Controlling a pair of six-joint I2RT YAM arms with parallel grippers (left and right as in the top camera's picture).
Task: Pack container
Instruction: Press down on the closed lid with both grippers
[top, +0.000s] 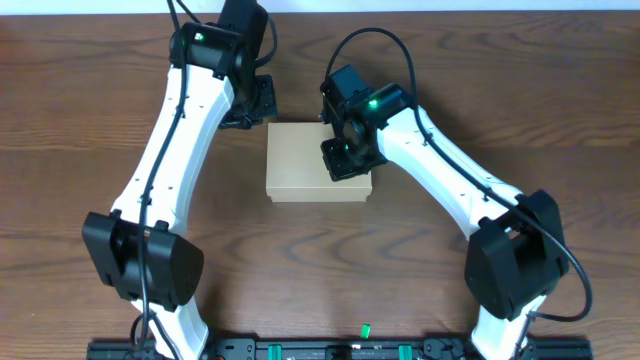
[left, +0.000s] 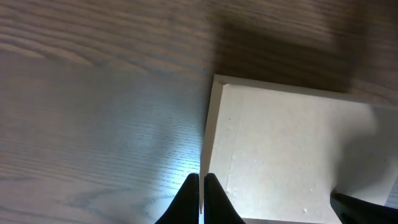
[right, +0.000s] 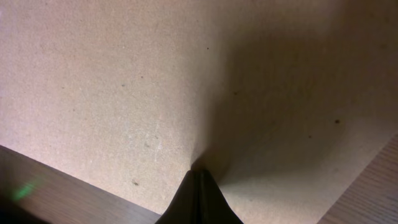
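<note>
The container (top: 305, 165) lay flat, lid down, long axis side to side across the table (top: 450, 80), directly under the right gripper (right: 199, 194), whose pinched-together, empty jaws touched its top, and just beside the left gripper (left: 202, 199), its jaws likewise closed and empty.

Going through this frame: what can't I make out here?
Inside of the container: lid is down in all three views.
Left gripper, overhead view: its own wrist covers the fingertips.
Whether the right gripper touches the lid: right wrist view, tips end in dark shadow.
Container's right side, left wrist view: cut off by the frame edge.
</note>
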